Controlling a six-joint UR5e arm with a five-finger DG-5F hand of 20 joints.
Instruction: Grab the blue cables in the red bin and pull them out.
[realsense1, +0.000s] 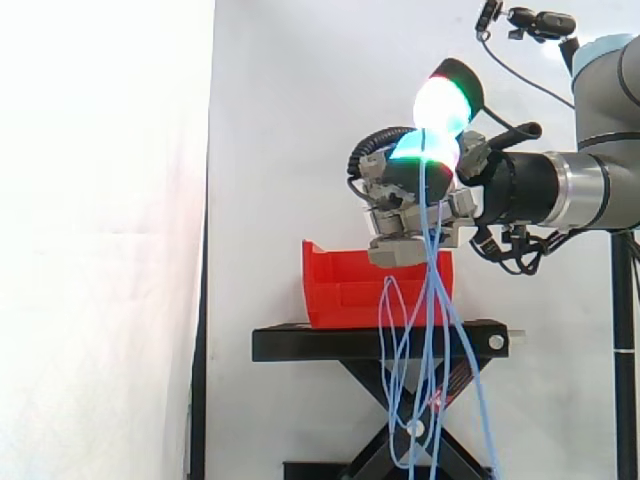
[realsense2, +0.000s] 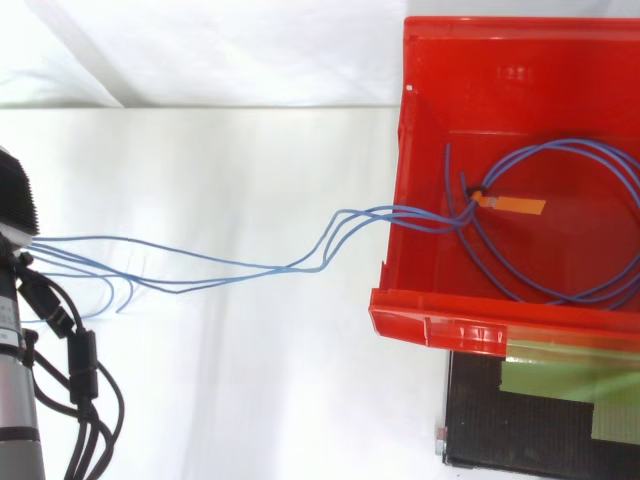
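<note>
My hand (realsense1: 415, 195) hangs well to the side of the red bin (realsense1: 340, 285), fingers curled round a bundle of thin blue cables (realsense1: 432, 300). Its fingertips (realsense1: 445, 100) glow green and white. From the hand the cables drop in long loops past the stand's front, almost to the floor. In the top view the hand (realsense2: 12, 200) sits at the left edge. From there the blue cables (realsense2: 400, 212) stretch right over the wall of the red bin (realsense2: 440, 325). The rest of them lie coiled on the bin's floor, with an orange tag (realsense2: 510, 205) on the coil.
The bin rests on a black scissor stand (realsense1: 380, 342), whose top (realsense2: 530, 430) shows below the bin in the top view. A white curtain hangs behind, and the arm reaches in from the right of the side view.
</note>
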